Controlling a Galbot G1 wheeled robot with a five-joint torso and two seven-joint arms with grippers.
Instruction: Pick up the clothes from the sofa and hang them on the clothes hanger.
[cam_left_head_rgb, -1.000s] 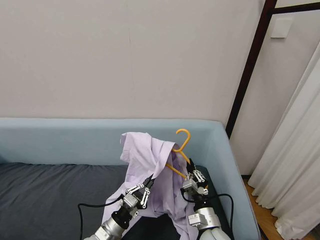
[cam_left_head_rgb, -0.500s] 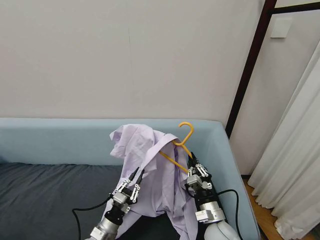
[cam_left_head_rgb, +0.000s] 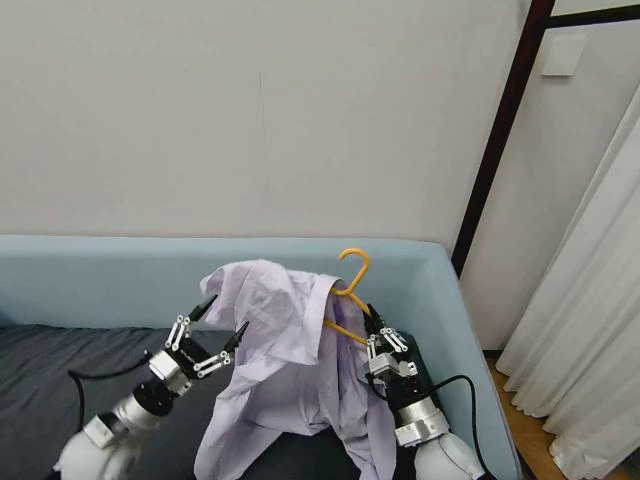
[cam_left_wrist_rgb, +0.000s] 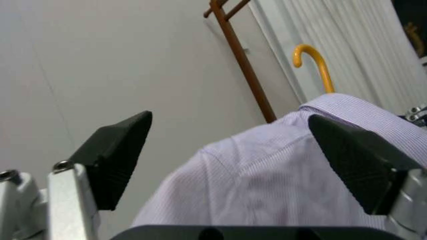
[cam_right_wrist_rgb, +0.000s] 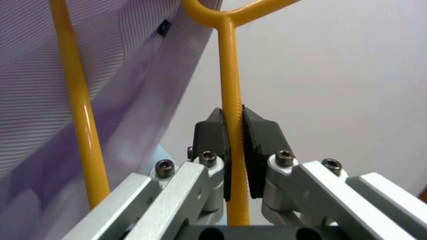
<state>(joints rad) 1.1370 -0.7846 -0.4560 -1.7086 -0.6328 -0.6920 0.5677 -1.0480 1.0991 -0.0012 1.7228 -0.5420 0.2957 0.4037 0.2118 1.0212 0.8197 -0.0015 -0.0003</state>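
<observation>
A pale lilac striped shirt hangs draped over a yellow hanger above the sofa; the same shirt and the hanger's hook appear in the left wrist view. My right gripper is shut on the hanger's upper sloping arm, with the shirt beside it. My left gripper stands open just left of the shirt's shoulder, its fingers spread wide with nothing between them.
The sofa has a light blue frame and a dark grey seat cushion. A dark wooden post stands against the wall at the right, with white curtains beyond it.
My left gripper has let go of the shirt and moved away to the left, now open. The hanger and shirt have shifted slightly left and tilted, still held by my right gripper.
</observation>
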